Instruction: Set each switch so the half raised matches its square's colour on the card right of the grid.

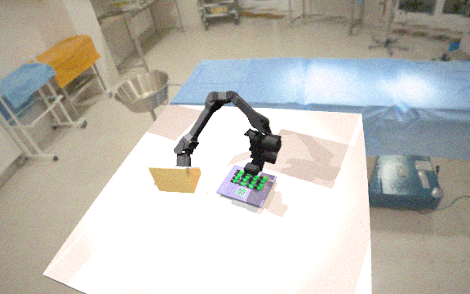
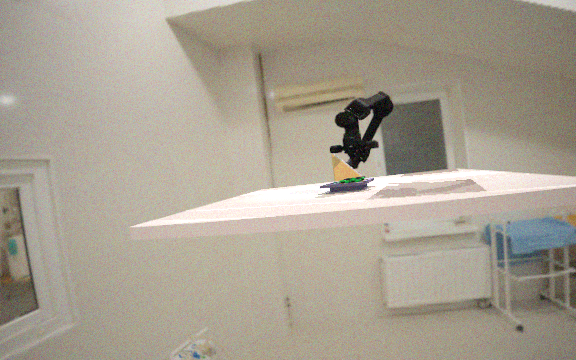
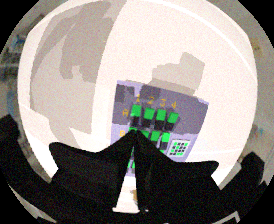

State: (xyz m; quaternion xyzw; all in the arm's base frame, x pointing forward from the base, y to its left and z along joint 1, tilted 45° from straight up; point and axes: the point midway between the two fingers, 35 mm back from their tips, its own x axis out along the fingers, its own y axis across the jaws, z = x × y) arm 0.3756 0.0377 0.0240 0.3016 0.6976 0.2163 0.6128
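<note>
The lavender switch panel (image 1: 227,189) (image 3: 194,106) carries a grid of green and dark rocker switches (image 1: 250,180) (image 2: 352,179). In the wrist view, row A (image 3: 154,117) shows four switches, green halves farther from the arm and dark halves nearer. Row B and the nearer rows are partly hidden by the fingers. The small card (image 1: 241,192) (image 3: 179,148) lies on the panel to the right of the grid, its squares small and blurred. My gripper (image 3: 135,133) is shut and empty, low over the panel, its tips overlapping row B near column 1 in view. I cannot tell whether they touch a switch.
An orange-yellow wedge-like block (image 1: 175,180) (image 2: 343,170) stands beside the arm's base, left of the panel in the top view. The white table (image 1: 202,237) (image 2: 248,210) bears shadows of the arm. A blue draped table (image 1: 268,82) stands beyond its back edge.
</note>
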